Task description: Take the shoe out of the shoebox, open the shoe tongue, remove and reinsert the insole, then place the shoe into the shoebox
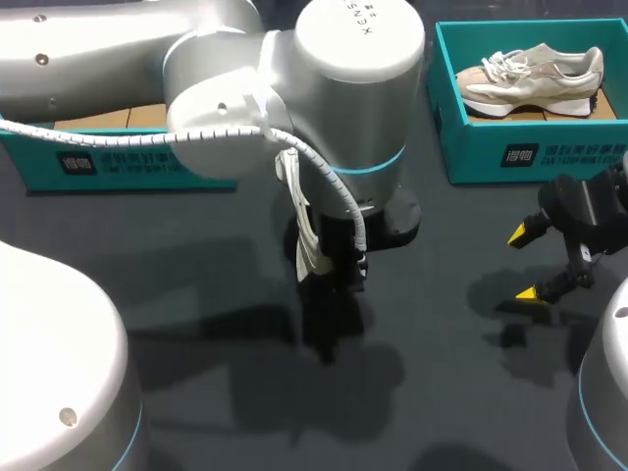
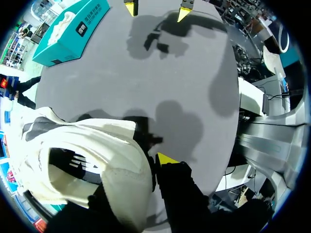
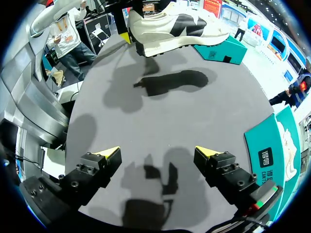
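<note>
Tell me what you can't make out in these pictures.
Left wrist view: the held shoe covers one finger of the left tool; only one yellow tip shows.
Head view: my left arm hides most of that shoe and of the left box inside.
Right wrist view: the shoe's top is cut off by the edge.

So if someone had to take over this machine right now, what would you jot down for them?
Left end effector: shut on the cream-and-black fabric sneaker, holding it in the air above the dark table.
Right end effector: open and empty, over the table near the teal cardboard shoebox.
That shoebox holds a second, beige sneaker. Another teal box sits on the robot's left side.
Done: one shoe is out and lifted.
Left: open the tongue, pull out and refit the insole, put the shoe into the shoebox. None of that shows yet.
</note>
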You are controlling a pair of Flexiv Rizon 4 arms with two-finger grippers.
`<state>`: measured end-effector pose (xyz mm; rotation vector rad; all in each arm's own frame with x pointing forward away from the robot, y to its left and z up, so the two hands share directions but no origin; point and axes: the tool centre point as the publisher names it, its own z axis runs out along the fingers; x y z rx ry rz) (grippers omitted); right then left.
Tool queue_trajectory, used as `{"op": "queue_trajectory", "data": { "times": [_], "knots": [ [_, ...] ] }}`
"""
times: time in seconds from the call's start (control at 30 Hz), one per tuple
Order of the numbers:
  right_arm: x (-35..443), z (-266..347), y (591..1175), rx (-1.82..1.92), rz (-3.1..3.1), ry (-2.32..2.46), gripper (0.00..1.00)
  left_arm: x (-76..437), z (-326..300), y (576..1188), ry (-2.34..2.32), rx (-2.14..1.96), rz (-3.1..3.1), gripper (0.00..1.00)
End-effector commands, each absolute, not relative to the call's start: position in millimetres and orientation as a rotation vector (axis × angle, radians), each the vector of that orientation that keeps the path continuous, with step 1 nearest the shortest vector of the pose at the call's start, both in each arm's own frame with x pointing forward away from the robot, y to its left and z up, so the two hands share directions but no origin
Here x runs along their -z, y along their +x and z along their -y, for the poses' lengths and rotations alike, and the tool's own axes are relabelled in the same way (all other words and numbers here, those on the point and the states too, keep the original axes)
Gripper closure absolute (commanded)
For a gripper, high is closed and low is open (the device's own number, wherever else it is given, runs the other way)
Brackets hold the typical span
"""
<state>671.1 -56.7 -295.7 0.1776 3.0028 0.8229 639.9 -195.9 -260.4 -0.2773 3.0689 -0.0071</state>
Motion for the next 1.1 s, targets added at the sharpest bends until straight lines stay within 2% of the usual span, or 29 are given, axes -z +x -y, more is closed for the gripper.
{"op": "queue_trajectory", "data": {
  "times": [0.03,0.33,0.6,1.1],
  "knots": [
    [296.2,56.1,669.7,-0.818,-3.001,0.179,0.0,256.0,191.9,638.5,-0.276,0.017,-3.066,1.0],
    [296.2,56.1,669.7,-0.818,-3.001,0.179,0.0,228.2,159.6,668.1,-0.194,0.168,-3.102,1.0],
    [296.2,56.1,669.7,-0.818,-3.001,0.179,0.0,175.0,110.7,716.0,-0.213,0.168,-3.076,1.0],
    [296.2,56.1,669.7,-0.818,-3.001,0.179,0.0,173.2,105.3,723.0,-0.222,0.195,-3.092,1.0]
  ]
}}
